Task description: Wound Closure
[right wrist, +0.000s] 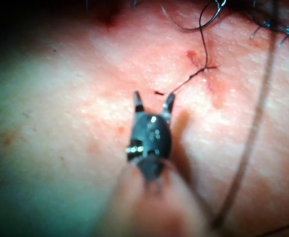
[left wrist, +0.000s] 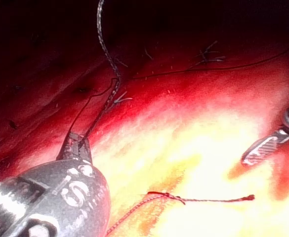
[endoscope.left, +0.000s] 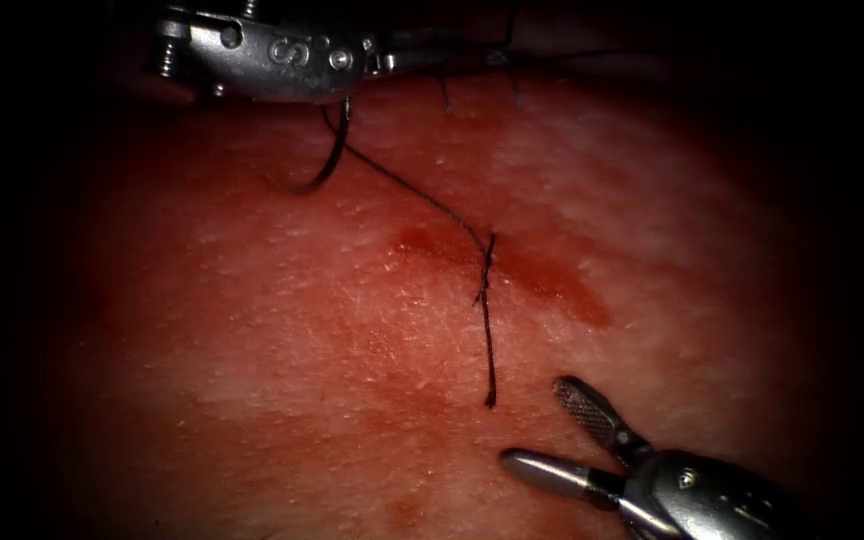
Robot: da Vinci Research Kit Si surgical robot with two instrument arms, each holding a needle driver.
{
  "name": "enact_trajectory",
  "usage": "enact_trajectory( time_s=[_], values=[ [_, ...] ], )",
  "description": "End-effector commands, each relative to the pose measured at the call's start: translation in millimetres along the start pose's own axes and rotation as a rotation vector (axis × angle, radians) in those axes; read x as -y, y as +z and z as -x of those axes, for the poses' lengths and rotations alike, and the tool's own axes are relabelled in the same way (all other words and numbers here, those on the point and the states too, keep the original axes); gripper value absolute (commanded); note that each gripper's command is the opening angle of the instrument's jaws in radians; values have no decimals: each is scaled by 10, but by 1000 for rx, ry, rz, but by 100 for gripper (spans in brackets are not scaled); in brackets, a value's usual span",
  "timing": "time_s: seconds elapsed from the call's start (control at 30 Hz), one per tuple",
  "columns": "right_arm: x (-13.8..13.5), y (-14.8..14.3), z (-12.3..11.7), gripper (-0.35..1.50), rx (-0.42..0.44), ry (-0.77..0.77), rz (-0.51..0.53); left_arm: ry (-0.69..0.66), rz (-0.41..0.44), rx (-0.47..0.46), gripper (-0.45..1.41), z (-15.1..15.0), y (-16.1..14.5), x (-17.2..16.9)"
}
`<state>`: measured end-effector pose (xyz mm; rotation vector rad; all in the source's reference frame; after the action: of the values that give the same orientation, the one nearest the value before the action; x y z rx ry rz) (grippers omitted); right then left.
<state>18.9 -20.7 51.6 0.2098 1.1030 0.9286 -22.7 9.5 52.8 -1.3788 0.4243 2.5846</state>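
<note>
Red, wet pork-belly tissue (endoscope.left: 282, 330) spans the scene, with a darker smear of red fluid (endoscope.left: 552, 285) running along the cut near centre.

Left arm's steel needle driver (endoscope.left: 407, 58) sits at the far edge, left of centre, body stamped "S", jaw tips pointing right. Jaws together, clamped on the dark braided thread. From the left wrist view (left wrist: 77, 148), same clamp seen close. The thin curved metal needle, not in the jaws, shows below the tool in an arc at the tissue, left of the cut; cannot tell whether the tip touches or enters the surface.

Right arm's steel needle driver (endoscope.left: 557, 425) comes in at the near right, jaws spread wide apart, holding nothing; serrated inner face of the far jaw visible. Also seen in the right wrist view (right wrist: 154, 101), hovering just short of the loose thread end.

Dark braided thread (endoscope.left: 422, 195) runs from the needle area diagonally right and nearer to a small dark knot (endoscope.left: 487, 265) sitting on the cut. Below the knot, a short free tail of thread (endoscope.left: 489, 350) lies on the tissue pointing nearer, its end just left of and far of the right tool's open jaws, apart from them.

Short cut ends of dark thread (endoscope.left: 507, 60) stick up at the far edge, right of the left tool.
</note>
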Motion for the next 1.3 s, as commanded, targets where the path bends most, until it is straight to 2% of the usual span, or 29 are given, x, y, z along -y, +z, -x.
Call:
enact_trajectory(
  time_s=[0.03, 0.2, 0.43, 0.67, 0.97, 1.2, 1.3],
  values=[
    [-9, 12, 1, 47, 1, -19, -8, 9, 17, -22, -45, -5, 1, -4],
    [-31, 24, -10, 46, -21, -77, -65, 21, 55, -83, -45, -20, -25, -21],
    [-51, 48, -22, -33, -37, -84, -125, 40, 84, -135, -45, -32, -51, -43],
    [-55, 83, -32, -35, -50, -95, -194, 63, 86, -149, -45, -42, -65, -75],
    [-56, 126, -44, -35, -53, -103, -250, 72, 95, -183, -45, -55, -60, -99],
    [-79, 154, -56, -35, -21, -119, -323, 89, 115, -224, -45, -53, -68, -114],
    [-89, 161, -63, -35, -23, -129, -424, 85, 138, -264, -45, -53, -72, -119]
  ],
)
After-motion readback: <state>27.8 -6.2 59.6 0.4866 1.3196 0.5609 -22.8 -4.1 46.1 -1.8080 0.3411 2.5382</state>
